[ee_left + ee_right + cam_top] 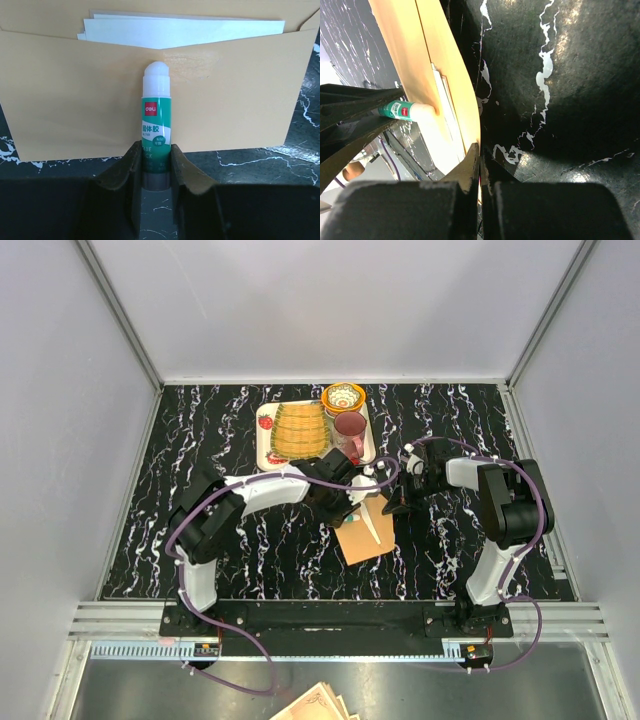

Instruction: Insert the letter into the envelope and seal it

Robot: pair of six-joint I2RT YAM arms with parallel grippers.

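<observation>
My left hand (156, 150) clamps the glue stick (156, 115), tip touching the envelope (75, 100) at twelve o'clock; my right hand (480, 152) pinches the envelope's edge.

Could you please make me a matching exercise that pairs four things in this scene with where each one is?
Things:
1. glue stick
2. letter
3. envelope
4. mug

Places:
A. on the tray
B. pinched by the right gripper
C. held in the left gripper
D. tucked in the envelope's mouth

Pairs: 1-C, 2-D, 3-B, 4-A
</observation>
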